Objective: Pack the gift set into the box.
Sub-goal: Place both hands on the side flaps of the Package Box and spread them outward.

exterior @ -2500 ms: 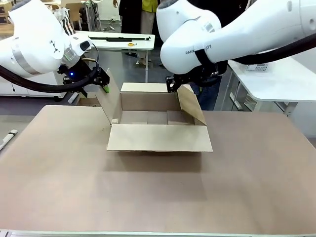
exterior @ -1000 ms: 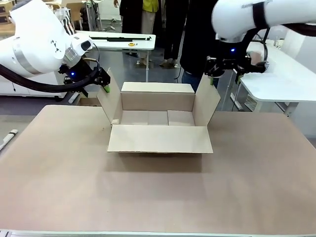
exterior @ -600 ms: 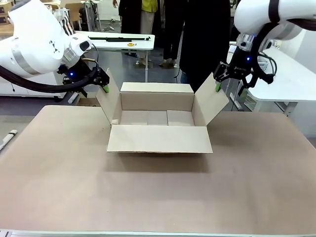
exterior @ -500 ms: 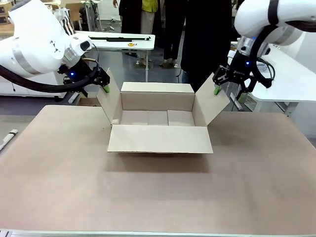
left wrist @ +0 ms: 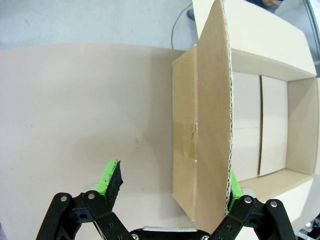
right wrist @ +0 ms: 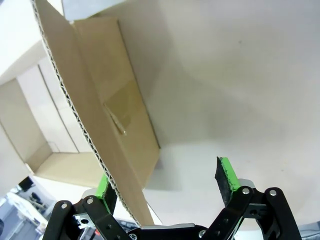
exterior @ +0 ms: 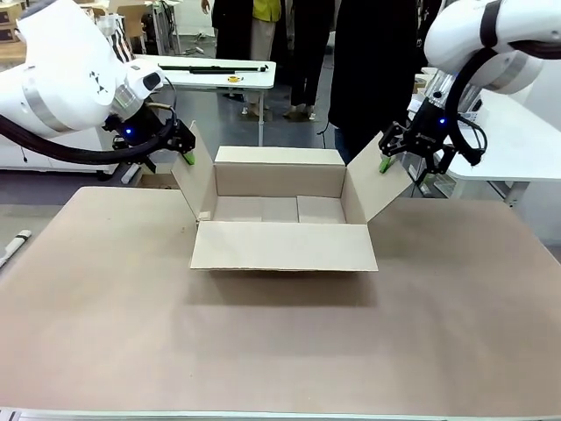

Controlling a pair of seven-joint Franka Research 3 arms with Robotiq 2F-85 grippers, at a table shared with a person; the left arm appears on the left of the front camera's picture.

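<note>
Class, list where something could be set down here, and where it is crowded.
Free: the table in front of the box and at both its sides; the box floor too. Crowded: the side flaps, with the left gripper and right gripper open at their edges.

A brown tabletop point(exterior: 280, 351) spreads in front; behind it, a white table point(exterior: 175, 77) carries a long black bar point(exterior: 210, 67), with dark-clothed people point(exterior: 368, 70) standing near

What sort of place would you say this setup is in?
Most likely a robotics lab or workshop: the white left arm and right arm work a cardboard box on a brown table, white workbenches stand behind on a bare grey floor, and people stand nearby.
</note>
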